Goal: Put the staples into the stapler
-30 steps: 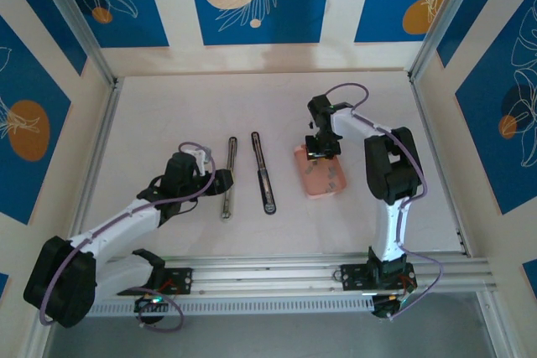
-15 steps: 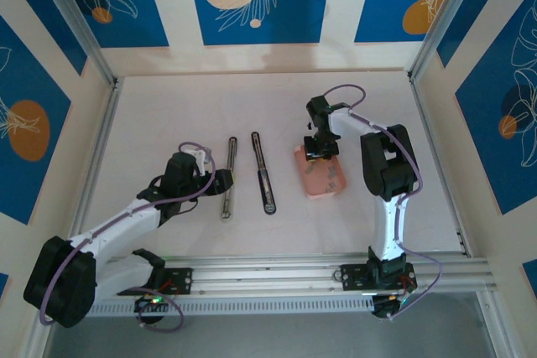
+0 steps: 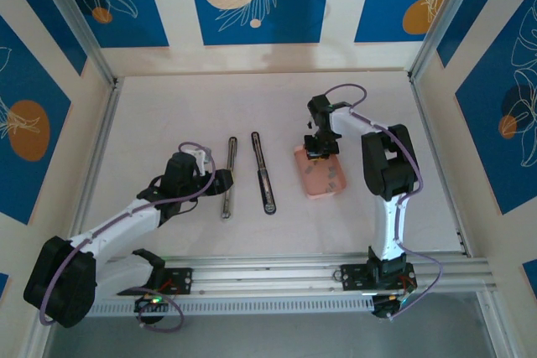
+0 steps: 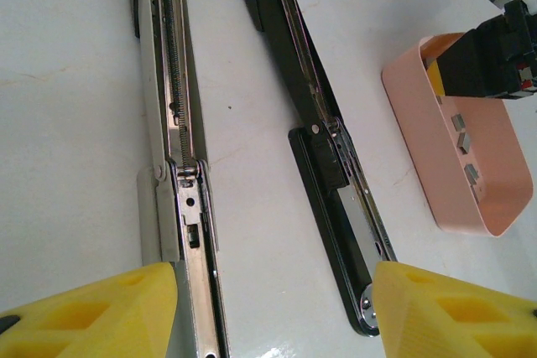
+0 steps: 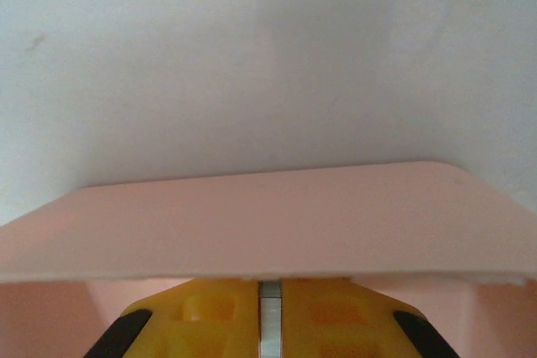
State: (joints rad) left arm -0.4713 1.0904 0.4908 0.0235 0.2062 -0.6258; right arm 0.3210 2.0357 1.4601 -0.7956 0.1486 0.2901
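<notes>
Because the staples [image 4: 459, 123] lie loose on the floor of a shallow pink tray [image 3: 325, 186], the right gripper [image 3: 317, 150] reaches down into its far end. Its yellow fingers are clenched on one thin grey strip [image 5: 269, 318], held edge-on between the pads. The tray's wall [image 5: 268, 215] rises just ahead of the fingertips, and the other strips rest behind them.

Off to that gripper's left, well apart from the tray, a silver stapler [image 4: 172, 123] and a black stapler [image 4: 323, 148] lie on the table [image 3: 168, 115]. Both are folded open with their channels facing up, presumably so a strip can be lowered in from above.

The left gripper [image 4: 273, 308] hangs over the middle of the silver stapler, spread wide and grasping nothing. That stapler runs forward from between its fingers. It looks placed to steady one stapler once the strip arrives.
</notes>
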